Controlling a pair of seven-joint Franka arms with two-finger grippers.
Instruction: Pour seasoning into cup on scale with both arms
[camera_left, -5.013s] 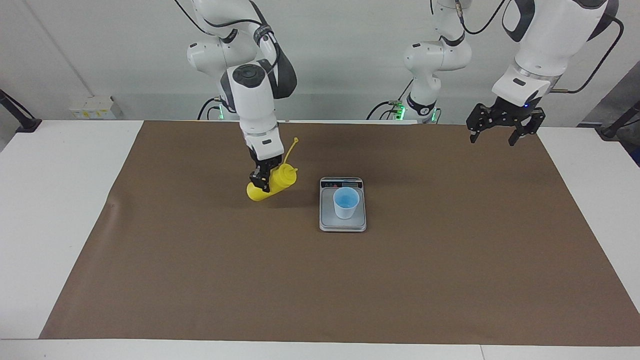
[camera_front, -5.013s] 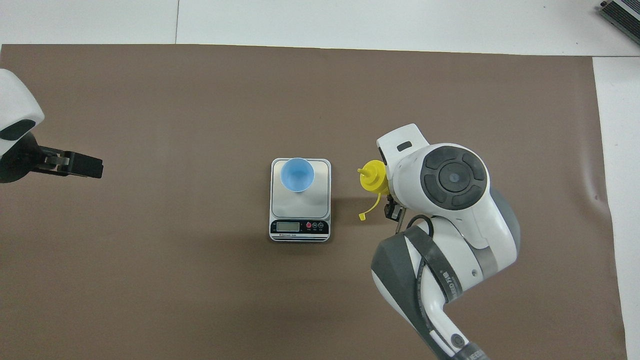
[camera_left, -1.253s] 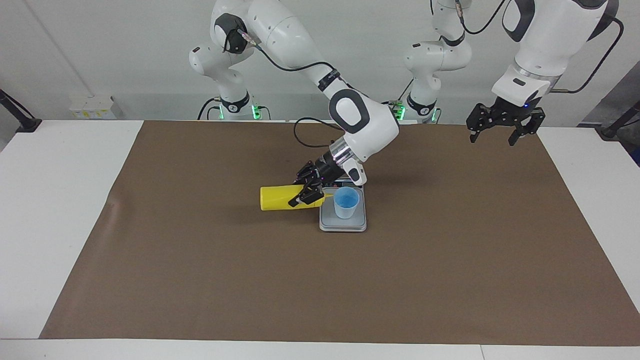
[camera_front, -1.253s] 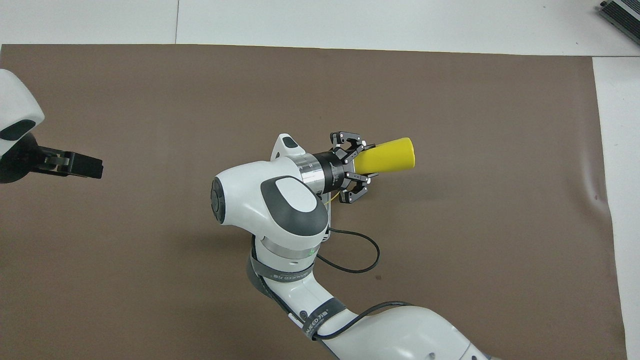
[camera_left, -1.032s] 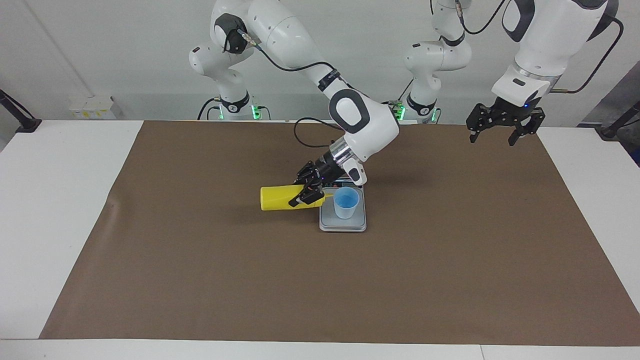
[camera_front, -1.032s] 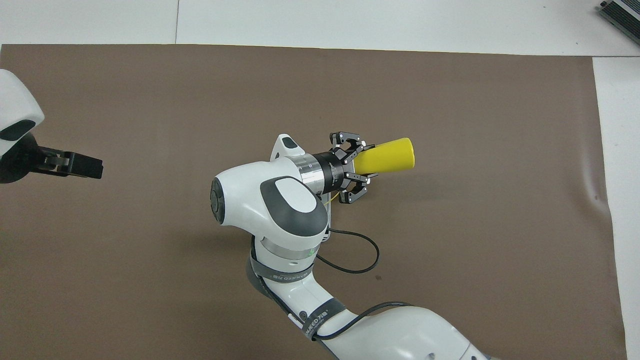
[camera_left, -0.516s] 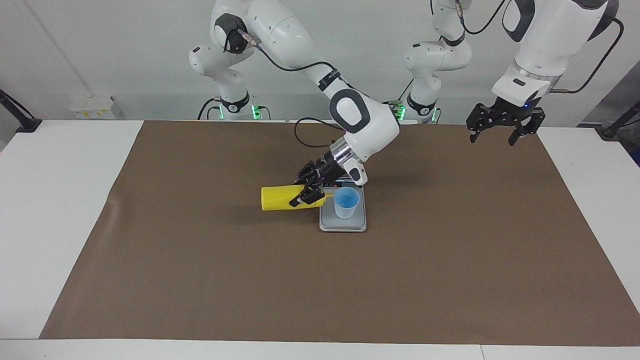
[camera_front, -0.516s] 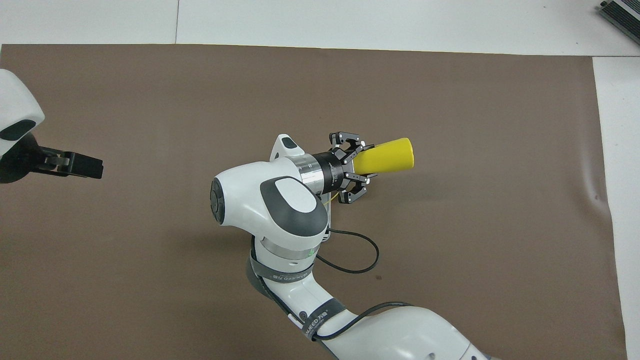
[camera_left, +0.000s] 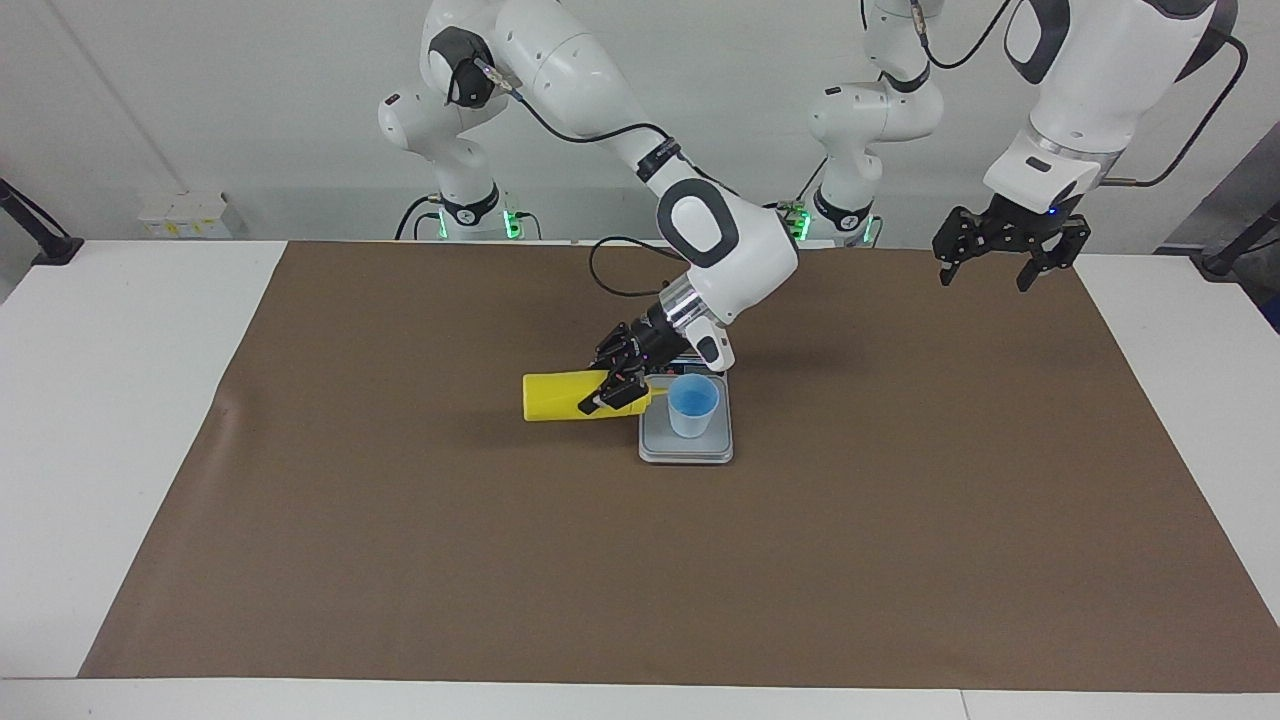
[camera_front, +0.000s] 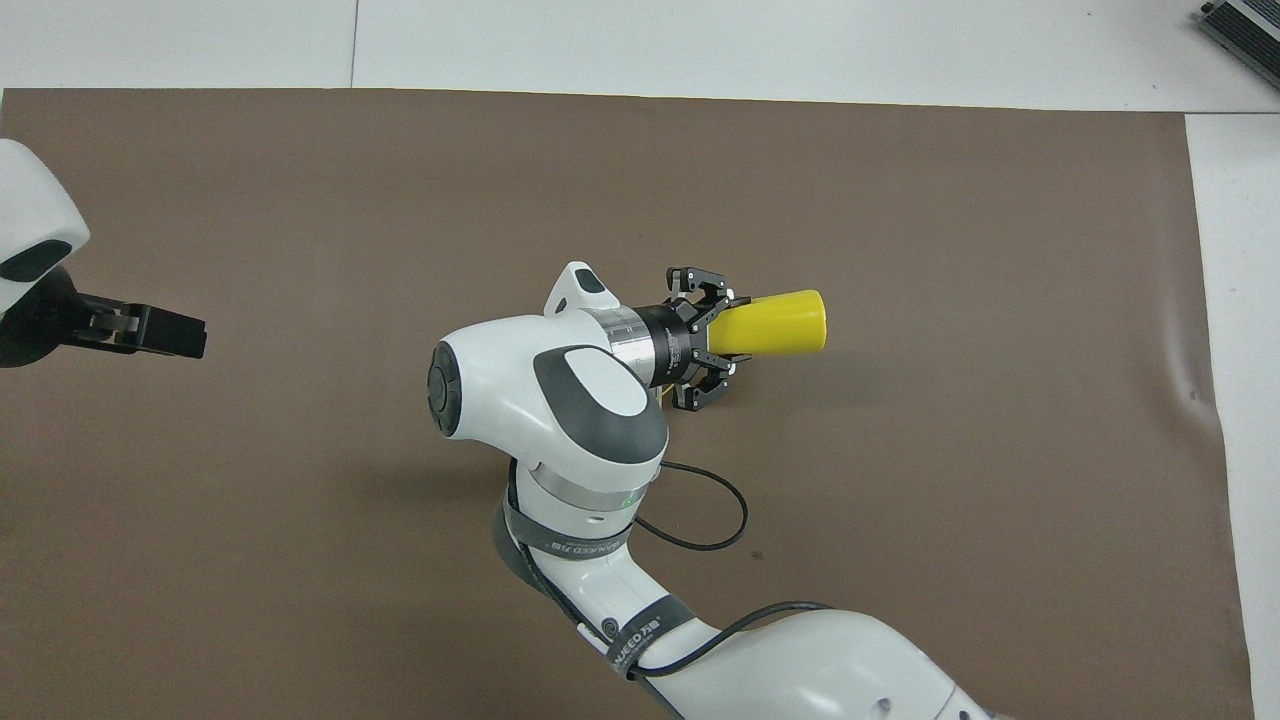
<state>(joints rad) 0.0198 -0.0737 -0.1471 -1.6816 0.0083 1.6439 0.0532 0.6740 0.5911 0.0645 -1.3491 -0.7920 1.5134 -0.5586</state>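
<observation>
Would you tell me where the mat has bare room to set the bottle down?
Bare mat lies farther from the robots than the scale, and below the waiting left gripper. It is crowded where the right gripper holds the yellow bottle sideways beside the cup.

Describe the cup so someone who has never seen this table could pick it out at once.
Start at the brown mat covering the table, and find the small silver-grey scale near its middle. The cup stands upright on the scale's plate. It is small, tapered and pale blue with a brighter blue inside, unlike the yellow bottle held sideways beside it by the right hand.
</observation>
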